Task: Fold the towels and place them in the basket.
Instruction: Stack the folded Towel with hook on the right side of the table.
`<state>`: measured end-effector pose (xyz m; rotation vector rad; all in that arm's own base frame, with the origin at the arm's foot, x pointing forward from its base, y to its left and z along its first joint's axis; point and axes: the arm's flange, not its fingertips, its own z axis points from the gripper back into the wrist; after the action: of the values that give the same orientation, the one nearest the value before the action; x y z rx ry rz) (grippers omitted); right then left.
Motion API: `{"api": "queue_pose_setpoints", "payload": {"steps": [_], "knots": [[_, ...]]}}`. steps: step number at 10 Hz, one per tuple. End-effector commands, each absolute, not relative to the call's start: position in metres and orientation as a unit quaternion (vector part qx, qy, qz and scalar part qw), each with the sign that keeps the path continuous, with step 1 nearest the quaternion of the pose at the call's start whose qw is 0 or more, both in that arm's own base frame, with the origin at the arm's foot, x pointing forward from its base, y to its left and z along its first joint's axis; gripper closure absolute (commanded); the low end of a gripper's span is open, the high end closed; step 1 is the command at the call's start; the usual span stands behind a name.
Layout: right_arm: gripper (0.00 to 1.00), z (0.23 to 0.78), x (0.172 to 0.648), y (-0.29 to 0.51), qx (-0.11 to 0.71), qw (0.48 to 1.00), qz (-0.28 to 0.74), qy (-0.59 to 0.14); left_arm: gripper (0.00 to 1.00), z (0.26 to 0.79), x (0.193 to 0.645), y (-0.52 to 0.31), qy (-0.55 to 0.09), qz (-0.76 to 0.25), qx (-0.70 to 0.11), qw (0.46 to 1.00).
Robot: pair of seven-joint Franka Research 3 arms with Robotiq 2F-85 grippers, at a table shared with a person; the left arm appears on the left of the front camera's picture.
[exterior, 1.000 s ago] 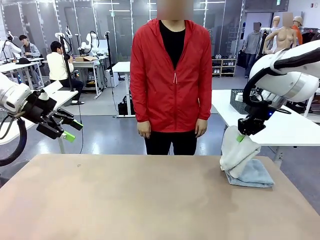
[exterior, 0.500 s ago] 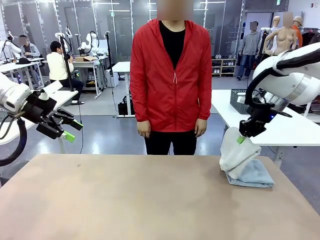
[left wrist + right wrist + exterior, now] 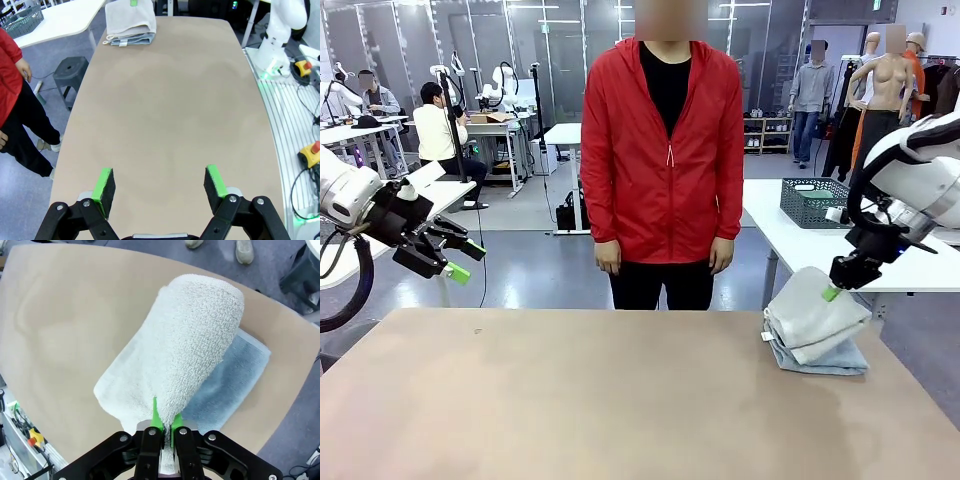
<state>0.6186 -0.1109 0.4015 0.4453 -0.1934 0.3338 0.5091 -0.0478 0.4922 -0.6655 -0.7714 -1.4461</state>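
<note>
On the table (image 3: 570, 400), at three o'clock, the right gripper (image 3: 832, 292) pinches the cream-white towel's (image 3: 815, 315) edge over the light blue towel (image 3: 835, 358); at nine o'clock the left gripper (image 3: 460, 262) hangs wide open, empty; a thin pinch might slip, unfolding it.

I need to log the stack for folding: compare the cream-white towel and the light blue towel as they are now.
The cream-white towel lies on top; the light blue towel lies beneath it, flat on the table. The right gripper is shut on an edge of the cream-white towel, lowering it onto the stack; nothing holds the light blue one. The cream-white towel is bulged and draped; the light blue one is neatly folded. Both are terry cloth.
</note>
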Motion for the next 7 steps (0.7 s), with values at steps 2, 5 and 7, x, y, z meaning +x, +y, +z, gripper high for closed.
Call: {"api": "queue_pose_setpoints", "payload": {"steps": [2,5,7], "knots": [[0.93,0.378,0.636,-0.137,0.252,0.953,0.144,-0.084,0.10,0.495,0.509,-0.048,-0.333,-0.634,-0.289,0.636],[0.93,0.353,0.638,-0.152,0.269,0.954,0.099,-0.084,0.10,0.495,0.509,-0.048,-0.333,-0.634,-0.289,0.636],[0.73,0.345,0.638,-0.154,0.269,0.956,0.091,-0.076,0.10,0.495,0.509,-0.048,-0.333,-0.634,-0.289,0.636]]}}
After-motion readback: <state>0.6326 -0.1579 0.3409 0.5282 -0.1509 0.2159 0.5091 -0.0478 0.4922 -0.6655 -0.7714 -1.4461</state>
